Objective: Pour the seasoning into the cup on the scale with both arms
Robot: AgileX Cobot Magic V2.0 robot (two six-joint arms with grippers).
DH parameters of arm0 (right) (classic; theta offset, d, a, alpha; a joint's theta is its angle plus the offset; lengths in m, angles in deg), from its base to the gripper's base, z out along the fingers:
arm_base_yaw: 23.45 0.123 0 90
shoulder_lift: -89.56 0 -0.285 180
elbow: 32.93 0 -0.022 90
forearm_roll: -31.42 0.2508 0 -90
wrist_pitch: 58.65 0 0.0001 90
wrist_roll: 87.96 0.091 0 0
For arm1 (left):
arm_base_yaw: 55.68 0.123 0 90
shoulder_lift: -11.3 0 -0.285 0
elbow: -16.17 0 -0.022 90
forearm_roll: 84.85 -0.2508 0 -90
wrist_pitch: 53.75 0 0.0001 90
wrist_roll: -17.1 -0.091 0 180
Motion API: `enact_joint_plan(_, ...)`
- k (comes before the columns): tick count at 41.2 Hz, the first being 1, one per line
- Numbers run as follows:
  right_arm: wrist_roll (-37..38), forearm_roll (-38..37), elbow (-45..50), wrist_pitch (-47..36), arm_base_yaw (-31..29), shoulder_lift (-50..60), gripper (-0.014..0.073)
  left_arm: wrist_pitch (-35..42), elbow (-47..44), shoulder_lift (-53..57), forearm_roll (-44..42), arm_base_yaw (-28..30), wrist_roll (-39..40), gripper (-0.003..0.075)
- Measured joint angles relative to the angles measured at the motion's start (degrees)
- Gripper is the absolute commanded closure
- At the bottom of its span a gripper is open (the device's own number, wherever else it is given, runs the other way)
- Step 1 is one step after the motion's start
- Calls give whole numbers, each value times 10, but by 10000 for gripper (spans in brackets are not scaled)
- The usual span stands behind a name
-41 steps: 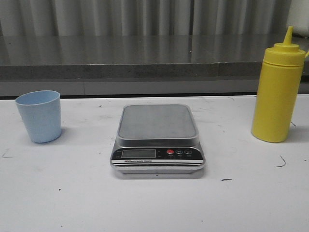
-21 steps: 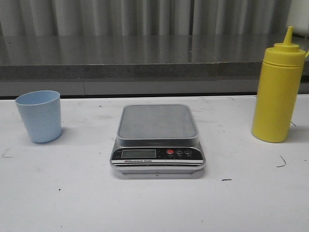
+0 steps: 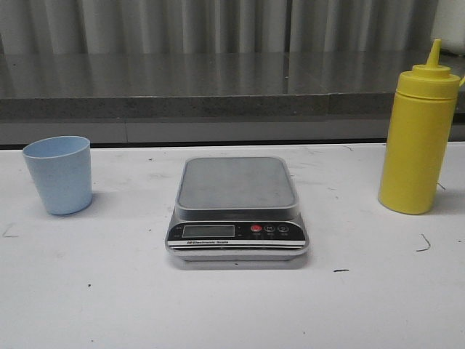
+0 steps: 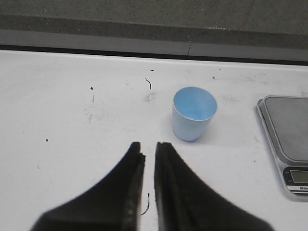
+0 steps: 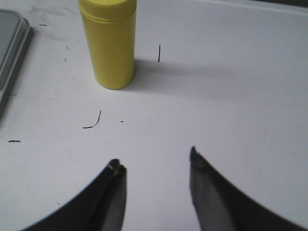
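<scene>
The light blue cup [image 3: 58, 174] stands upright on the white table at the left, apart from the scale [image 3: 237, 185] in the middle, whose steel platform is bare. The yellow seasoning bottle [image 3: 419, 142] stands upright at the right. No gripper shows in the front view. In the left wrist view my left gripper [image 4: 147, 144] hangs short of the cup [image 4: 193, 113], fingers nearly together with only a thin slit and nothing between them. In the right wrist view my right gripper [image 5: 154, 158] is open and empty, well short of the bottle [image 5: 109, 43].
A grey ledge [image 3: 218, 102] and a corrugated wall run along the back of the table. The scale's edge shows in the left wrist view [image 4: 288, 139] and in the right wrist view [image 5: 9, 53]. Small dark marks dot the white tabletop [image 3: 232, 305].
</scene>
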Motion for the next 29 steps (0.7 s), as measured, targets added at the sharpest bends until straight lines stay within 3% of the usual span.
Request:
enact_joint_plan(3,-1,0,0,0,0,0,64,1,0,-10,0,0,-4,267)
enact_joint_plan(6,-1,-1,0,1,0,0,64,5,0,-23,0,-2,-5,220)
enact_joint_plan(20,-4,-1,0,3,0,0,64,4,70,-177,0,-73,-9,227)
enact_joint_plan(29,-4,-1,0,3,0,0,64,-22,150,-331,0,-78,-9,227)
